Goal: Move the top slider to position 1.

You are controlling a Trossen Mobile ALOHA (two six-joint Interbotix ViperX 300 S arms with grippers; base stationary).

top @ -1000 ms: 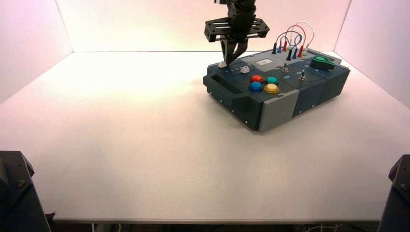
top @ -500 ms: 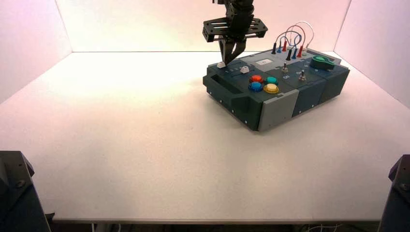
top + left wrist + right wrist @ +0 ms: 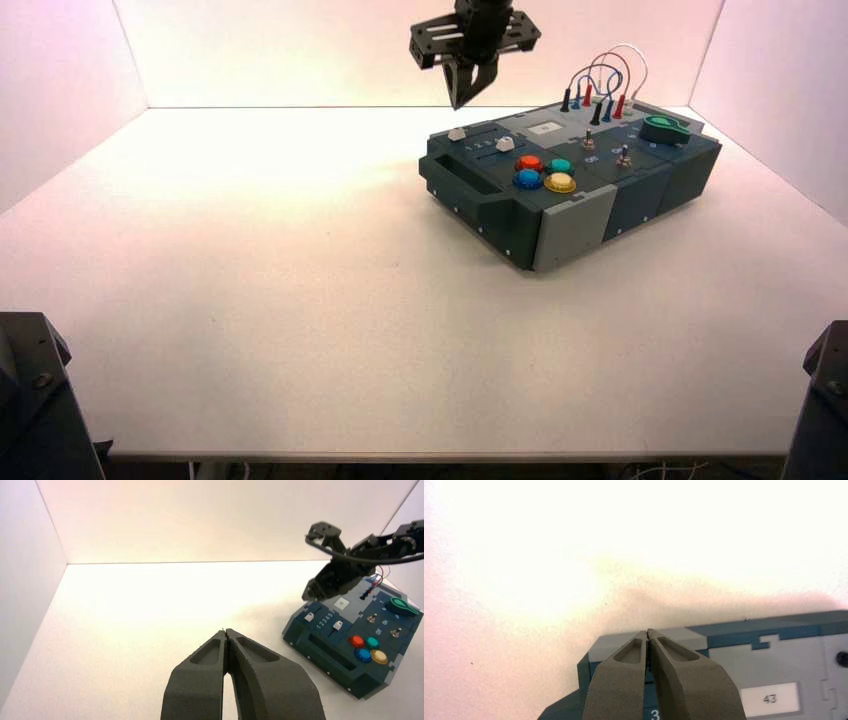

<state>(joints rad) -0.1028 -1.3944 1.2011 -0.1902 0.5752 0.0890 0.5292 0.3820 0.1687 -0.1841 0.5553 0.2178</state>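
Note:
The dark teal control box (image 3: 560,190) stands at the right rear of the table. The top slider's white knob (image 3: 457,133) sits at the end of its track nearest the box's left edge; in the left wrist view (image 3: 309,617) it lies by the low end of the printed digits (image 3: 325,621). My right gripper (image 3: 462,96) is shut and empty, raised clear above and behind that knob. In the right wrist view (image 3: 648,631) it hangs over the box's rear edge. My left gripper (image 3: 226,631) is shut and parked over bare table to the left.
The second white slider knob (image 3: 505,144) sits beside the round coloured buttons (image 3: 545,172). Toggle switches (image 3: 624,156), a green knob (image 3: 664,127) and looped wires (image 3: 605,85) fill the box's right and rear. White walls close in the table.
My right gripper has risen and drawn back from the top slider's knob, staying shut. The knob stays at the left end of its track.

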